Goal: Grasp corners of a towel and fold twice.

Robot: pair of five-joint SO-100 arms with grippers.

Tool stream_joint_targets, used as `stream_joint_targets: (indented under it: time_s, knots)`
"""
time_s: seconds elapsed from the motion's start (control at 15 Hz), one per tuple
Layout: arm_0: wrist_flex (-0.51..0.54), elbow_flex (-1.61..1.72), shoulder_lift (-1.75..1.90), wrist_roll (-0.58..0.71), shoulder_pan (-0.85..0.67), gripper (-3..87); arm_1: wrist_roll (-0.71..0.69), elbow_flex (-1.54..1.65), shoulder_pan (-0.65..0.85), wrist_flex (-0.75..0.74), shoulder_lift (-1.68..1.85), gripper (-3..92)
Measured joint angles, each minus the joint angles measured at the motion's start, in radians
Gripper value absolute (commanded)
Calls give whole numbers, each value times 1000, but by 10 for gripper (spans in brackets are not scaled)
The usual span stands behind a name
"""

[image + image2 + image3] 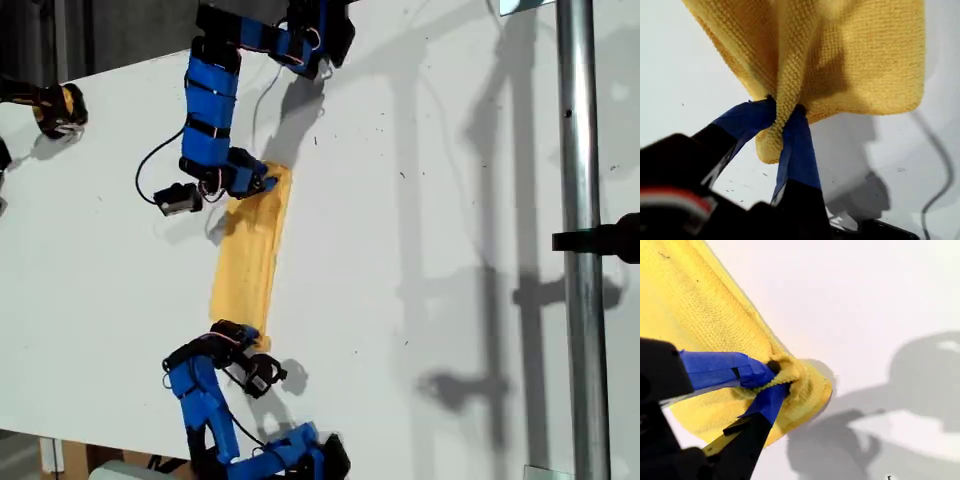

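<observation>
The first gripper [785, 112], its fingers wrapped in blue tape, is clamped on a bunched fold of the plain yellow-orange soft cloth towel [855, 60], which fans out beyond the jaws. The second gripper [775, 377], taped the same way, pinches a rounded hemmed corner [810, 385] of that towel.

In the exterior view the towel [250, 255] lies as a long narrow strip on the white table [420, 250]. A blue arm holds each end; the wrist views do not show which arm is which.

A white table [420, 250] carries the yellow towel [250, 260], folded into a narrow strip.
</observation>
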Motion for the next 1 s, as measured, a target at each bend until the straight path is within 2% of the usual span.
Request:
stream_joint_targets:
  time_s: [0.07,0.2,0.27,0.53,0.67,0.87,1.0]
  knots:
    - [2,-3,-6,-3,2,181,14,-21,2,5,-48,96]
    - [35,-5,-6,-43,0,432,37,-48,8,63,-84,347]
    - [61,-5,-6,-63,-9,471,52,-60,14,112,-84,439]
    - [163,-26,137,-129,-6,460,58,-109,15,318,121,408]
    - [184,-6,319,-156,15,416,87,-104,31,394,325,396]
    - [186,103,577,-215,78,334,121,41,112,405,569,404]
    - [138,265,761,-249,87,316,127,160,164,405,664,410]
